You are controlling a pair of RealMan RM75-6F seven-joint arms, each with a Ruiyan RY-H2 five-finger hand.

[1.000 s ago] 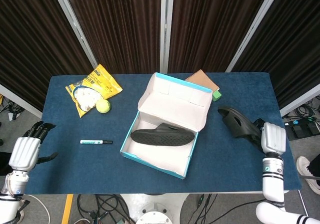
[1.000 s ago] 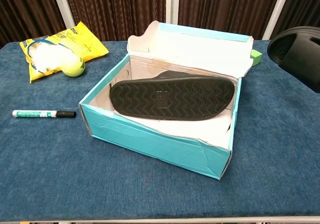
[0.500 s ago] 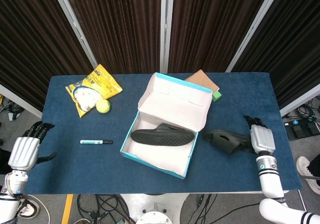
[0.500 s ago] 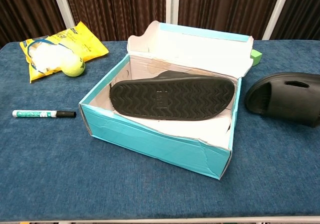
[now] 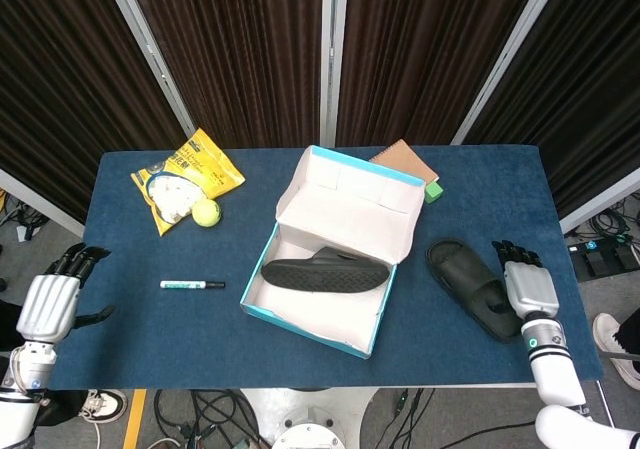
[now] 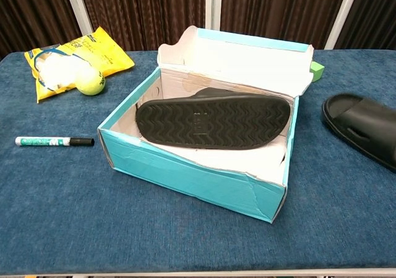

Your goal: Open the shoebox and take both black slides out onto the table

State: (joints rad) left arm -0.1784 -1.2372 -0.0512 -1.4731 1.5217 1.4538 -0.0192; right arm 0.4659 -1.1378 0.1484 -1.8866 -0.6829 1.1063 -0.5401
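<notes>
The teal shoebox (image 5: 310,329) stands open mid-table, its lid (image 5: 355,204) tipped back. One black slide (image 5: 325,272) lies inside on its side, its sole (image 6: 213,122) facing the chest view. The other black slide (image 5: 468,287) lies flat on the blue table to the right of the box, and the chest view cuts off the heel of this slide (image 6: 365,132). My right hand (image 5: 525,289) is close against its heel end; whether it still grips is unclear. My left hand (image 5: 48,307) hovers off the table's left edge with fingers apart, holding nothing.
A marker (image 5: 192,285) lies left of the box. Further back left are a tennis ball (image 5: 207,213) and a yellow bag (image 5: 185,177). A brown notebook (image 5: 405,159) and a green block (image 5: 433,191) sit behind the lid.
My right hand brought the second slide down from the air and turned it; it now lies flat on the table right of the box. The left hand stayed put.
</notes>
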